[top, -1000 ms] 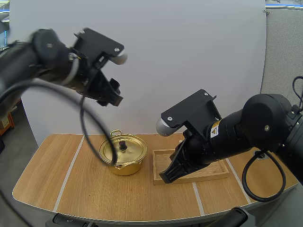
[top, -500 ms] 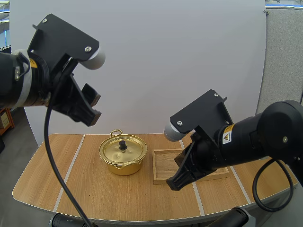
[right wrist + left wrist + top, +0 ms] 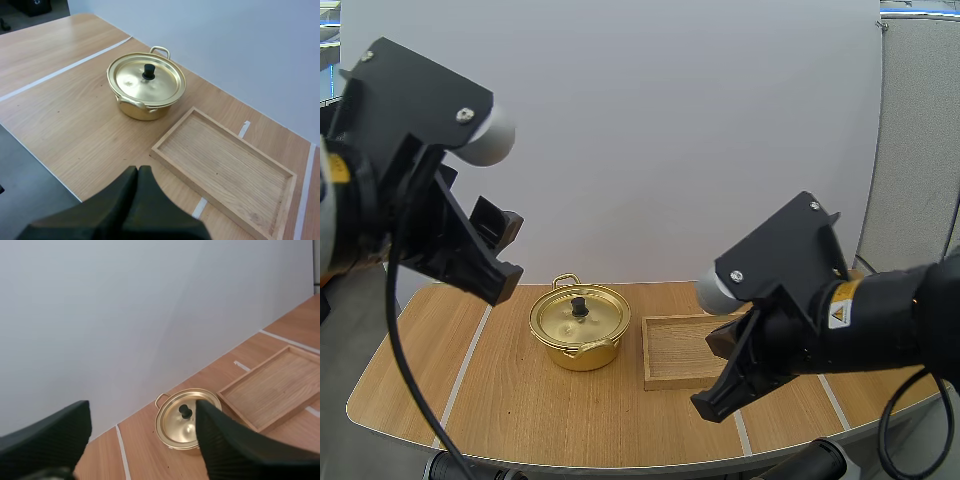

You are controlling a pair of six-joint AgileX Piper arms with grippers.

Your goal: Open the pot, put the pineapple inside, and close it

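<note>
Holds the left hand (image 3: 498, 252) high and spread wide on nothing, with the pot (image 3: 578, 335) below and ahead of it on the table (image 3: 520, 400), lid (image 3: 565, 318) seated and black knob (image 3: 579, 306) upright, the hand drawing back from the pot. Carries the right hand (image 3: 705, 403) pressed shut into one empty wedge, with the wooden tray (image 3: 685, 345) just below and ahead and the pot beyond, likely parked out of the lid's way.

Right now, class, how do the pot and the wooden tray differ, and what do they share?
The pot is round, shiny gold metal; the wooden tray is rectangular, matte wood. The pot is deep and shut by its lid; the tray is shallow and open-topped. Both rest side by side on the table.
</note>
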